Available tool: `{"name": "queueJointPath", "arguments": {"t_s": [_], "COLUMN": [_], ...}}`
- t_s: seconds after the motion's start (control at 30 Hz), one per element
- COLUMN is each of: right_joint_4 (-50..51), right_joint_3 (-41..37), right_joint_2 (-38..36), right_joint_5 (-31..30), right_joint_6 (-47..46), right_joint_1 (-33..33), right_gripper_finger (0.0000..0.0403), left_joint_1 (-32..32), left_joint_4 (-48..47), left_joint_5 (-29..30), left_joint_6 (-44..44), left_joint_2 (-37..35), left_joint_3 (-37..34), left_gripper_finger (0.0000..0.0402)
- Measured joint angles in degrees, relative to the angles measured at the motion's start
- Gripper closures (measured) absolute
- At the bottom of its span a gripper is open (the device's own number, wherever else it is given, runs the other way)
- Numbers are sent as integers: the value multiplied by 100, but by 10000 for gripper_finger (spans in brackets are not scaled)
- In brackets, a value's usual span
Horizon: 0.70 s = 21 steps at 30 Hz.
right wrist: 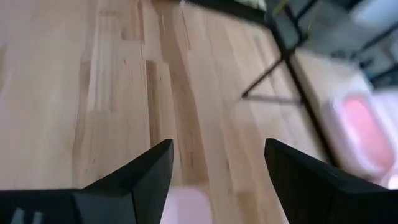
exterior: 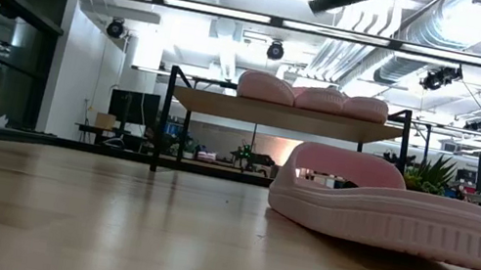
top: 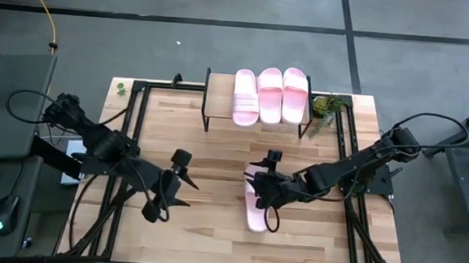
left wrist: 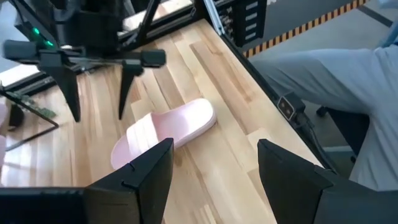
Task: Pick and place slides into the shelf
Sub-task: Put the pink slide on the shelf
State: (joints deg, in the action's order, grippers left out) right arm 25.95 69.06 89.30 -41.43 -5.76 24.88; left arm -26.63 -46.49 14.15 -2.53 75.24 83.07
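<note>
Three slides (top: 270,94) sit on the shelf (top: 217,103) at the wooden tabletop's (top: 217,151) far edge, a fourth slide (top: 255,215) lies near the front edge under the spread right tool (top: 262,190), and the left tool (top: 168,194) is spread too.

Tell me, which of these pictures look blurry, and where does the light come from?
Low view: long ceiling lights glare brightly; the loose slide casts a soft shadow on the table. Right wrist view: the shelf and a slide on it are out of focus. Left wrist view: the right gripper and the loose slide look fairly sharp. High view: even light, faint shadows.
</note>
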Motion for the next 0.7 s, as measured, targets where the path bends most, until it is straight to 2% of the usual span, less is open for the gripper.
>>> {"name": "queueJointPath", "arguments": {"t_s": [0.27,0.53,0.7], "right_joint_4": [1254,1439,1481], "right_joint_3": [-14,-20,-22], "right_joint_2": [20,39,295], "right_joint_5": [240,148,568], "right_joint_6": [-1635,-2001,-2113], "right_joint_1": [299,483,479], "right_gripper_finger": [159,168,177], "left_joint_1": [-2,-2,0], "left_joint_4": [364,1168,1497], "left_joint_5": [-46,-58,-62], "left_joint_6": [219,262,105], "left_joint_2": [-2,-2,4], "left_joint_3": [-519,-1293,-1598], "left_gripper_finger": [188,188,188]}}
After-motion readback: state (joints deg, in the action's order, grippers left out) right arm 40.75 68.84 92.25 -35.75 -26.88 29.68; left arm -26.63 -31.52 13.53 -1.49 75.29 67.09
